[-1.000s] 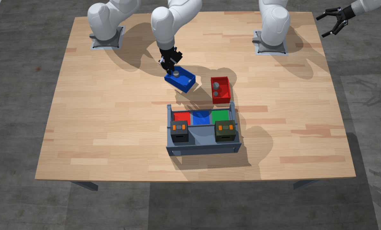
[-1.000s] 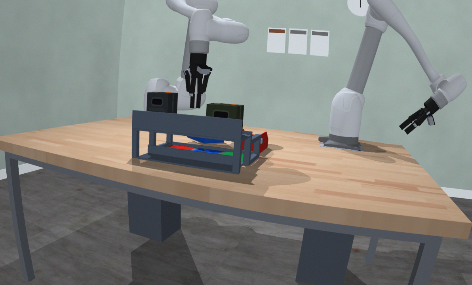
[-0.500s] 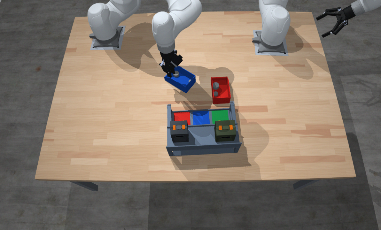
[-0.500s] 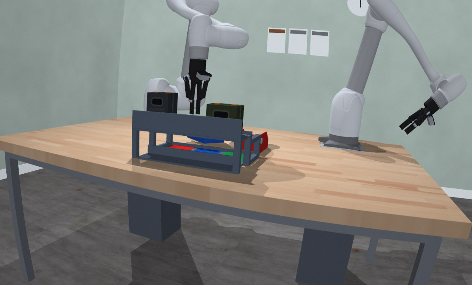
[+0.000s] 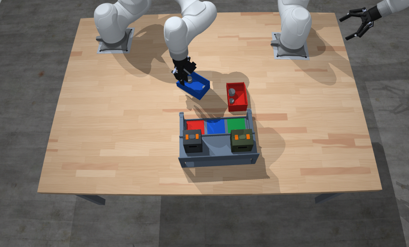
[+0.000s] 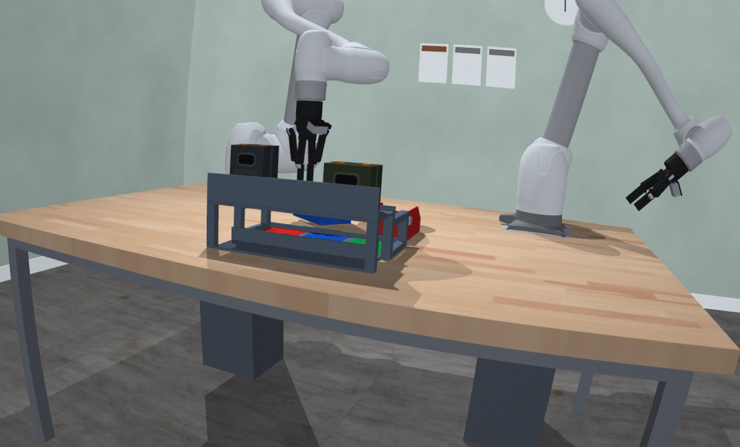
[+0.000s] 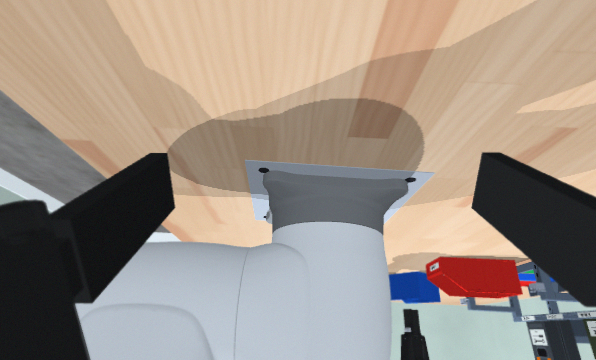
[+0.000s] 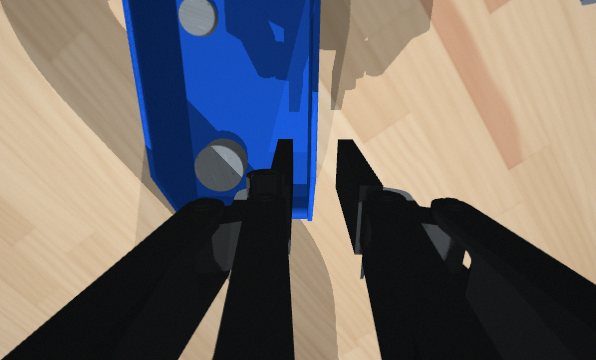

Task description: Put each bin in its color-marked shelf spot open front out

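Note:
The blue bin [image 5: 196, 85] [image 6: 325, 220] [image 7: 413, 287] [image 8: 203, 75] stands on the table, turned at an angle, with two grey round parts in it. My right gripper [image 5: 183, 82] [image 6: 305, 177] [image 8: 314, 163] points down at its end, fingers slightly apart and empty, one over the bin's inside and one outside its long side wall. The red bin [image 5: 239, 92] [image 6: 411, 223] [image 7: 483, 277] stands by the shelf [image 5: 213, 141] [image 6: 289, 194] with two grey parts. The shelf's red mark [image 5: 195, 126], blue mark [image 5: 215, 126] and green mark [image 5: 236, 125] are bare. My left gripper [image 5: 343, 29] [image 6: 634, 202] [image 7: 322, 181] is wide open, beyond the table's edge.
A dark box [image 5: 192, 144] [image 6: 253, 161] and an olive box [image 5: 242, 144] [image 6: 352, 173] stand on the shelf's upper board, above the lower level. The shelf's posts rise at both ends of the marks. The left arm's base [image 5: 292, 49] [image 6: 536, 219] stands at the table's rear.

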Robot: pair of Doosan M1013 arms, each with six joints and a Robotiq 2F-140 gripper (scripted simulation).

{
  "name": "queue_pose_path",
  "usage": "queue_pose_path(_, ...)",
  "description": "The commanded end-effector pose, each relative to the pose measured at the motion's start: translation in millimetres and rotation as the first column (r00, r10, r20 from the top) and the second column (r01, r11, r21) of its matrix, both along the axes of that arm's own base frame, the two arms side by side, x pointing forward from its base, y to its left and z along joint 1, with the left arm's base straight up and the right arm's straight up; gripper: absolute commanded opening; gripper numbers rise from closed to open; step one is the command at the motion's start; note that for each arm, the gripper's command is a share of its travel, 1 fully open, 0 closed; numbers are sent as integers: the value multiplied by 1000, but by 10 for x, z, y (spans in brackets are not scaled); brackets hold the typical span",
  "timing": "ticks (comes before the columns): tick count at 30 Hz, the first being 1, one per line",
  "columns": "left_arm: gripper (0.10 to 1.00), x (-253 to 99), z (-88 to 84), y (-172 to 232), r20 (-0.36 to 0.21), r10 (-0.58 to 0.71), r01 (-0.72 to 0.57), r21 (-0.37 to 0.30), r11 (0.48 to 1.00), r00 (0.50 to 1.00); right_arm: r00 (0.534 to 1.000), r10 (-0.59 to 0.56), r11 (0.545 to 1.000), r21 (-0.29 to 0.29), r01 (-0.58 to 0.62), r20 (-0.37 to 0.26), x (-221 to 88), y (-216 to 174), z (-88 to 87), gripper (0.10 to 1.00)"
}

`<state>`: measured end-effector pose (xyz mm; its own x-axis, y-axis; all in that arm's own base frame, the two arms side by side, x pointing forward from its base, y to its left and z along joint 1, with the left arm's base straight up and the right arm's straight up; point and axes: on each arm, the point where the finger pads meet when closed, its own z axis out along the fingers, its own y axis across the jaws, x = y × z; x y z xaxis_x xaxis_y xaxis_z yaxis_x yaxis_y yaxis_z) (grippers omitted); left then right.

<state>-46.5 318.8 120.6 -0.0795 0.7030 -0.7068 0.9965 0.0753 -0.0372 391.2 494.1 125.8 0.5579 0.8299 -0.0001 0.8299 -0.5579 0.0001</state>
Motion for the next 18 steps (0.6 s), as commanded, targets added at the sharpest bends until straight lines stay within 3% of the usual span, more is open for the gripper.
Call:
queue_pose_path(1,1000,-1,3,3,0,0,0,1,1000,1000,1000,0,1000,1,0,1,2,3,-15,237)
queue_pose_path(18,1000,-1,3,3,0,0,0,1,1000,1000,1000,0,1000,1,0,1,3,3,-54,237)
